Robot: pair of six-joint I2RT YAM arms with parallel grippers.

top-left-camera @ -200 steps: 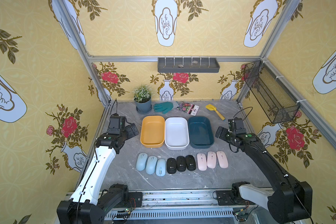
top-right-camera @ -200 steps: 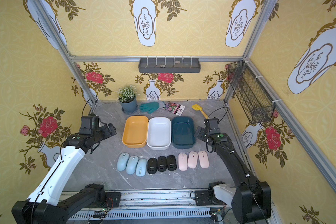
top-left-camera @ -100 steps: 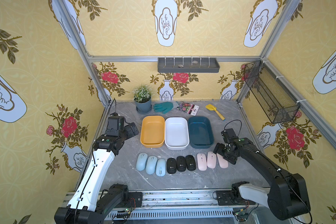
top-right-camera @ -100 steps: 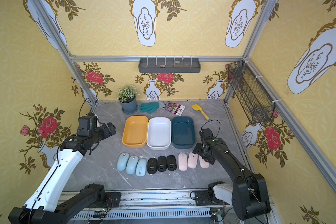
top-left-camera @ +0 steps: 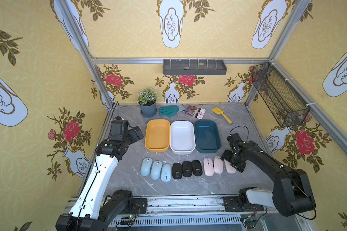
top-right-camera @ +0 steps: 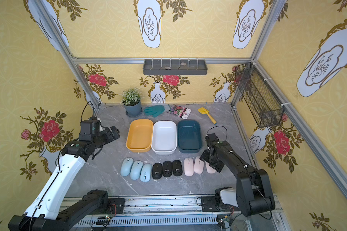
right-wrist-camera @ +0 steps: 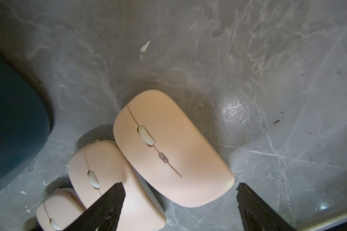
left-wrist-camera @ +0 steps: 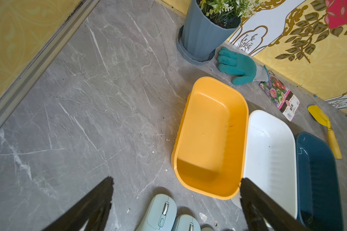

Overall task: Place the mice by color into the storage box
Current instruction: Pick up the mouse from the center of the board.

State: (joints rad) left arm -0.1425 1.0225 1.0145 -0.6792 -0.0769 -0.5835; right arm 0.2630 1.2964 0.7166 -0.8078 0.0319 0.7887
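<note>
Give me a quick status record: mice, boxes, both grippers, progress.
blue mice: three, side by side on the table
black mice: three, middle of the row
pink mice: three, at the right arm's end
boxes: yellow box, white box, dark blue box, side by side behind the row, all empty
left gripper: open, holding nothing, beside the yellow box
right gripper: open, lowered astride the end pink mouse, no grip visible
progress: nothing sorted yet
</note>
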